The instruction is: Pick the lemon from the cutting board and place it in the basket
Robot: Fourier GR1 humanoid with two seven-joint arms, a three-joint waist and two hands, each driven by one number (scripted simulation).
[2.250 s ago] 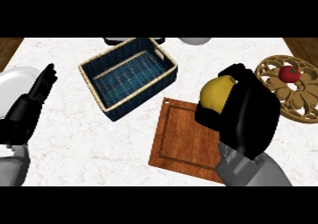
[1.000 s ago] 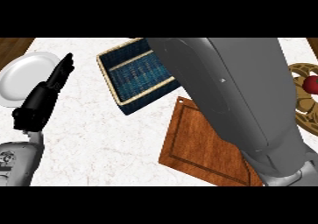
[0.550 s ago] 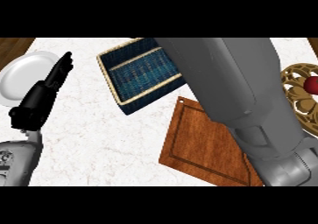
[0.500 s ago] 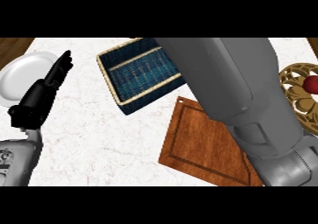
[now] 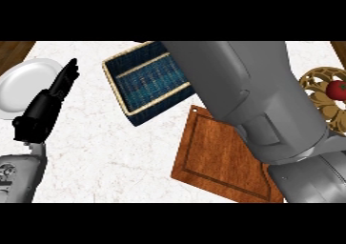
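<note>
On the white worktop [image 5: 119, 157], the right forearm [image 5: 259, 105] has now swung over the basket [image 5: 144, 83] at 12 o'clock; its robot hand and the lemon are hidden, so release seems near. The left robot hand [image 5: 48, 102] rests with straight fingers at 9 o'clock.

Left hand [image 5: 45, 107]: we see a matte black hand with slim, segmented fingers and a blocky black palm and wrist.
Left forearm [image 5: 14, 176]: we see a light grey, rounded casing with small dark recesses and markings on its face.
Right forearm [image 5: 256, 102]: we see a broad, smooth grey shell, with a raised rectangular grey panel low on its side.
Right forearm joint [image 5: 320, 178]: we see a rounded, paler grey housing meeting the shell along a curved seam.
</note>
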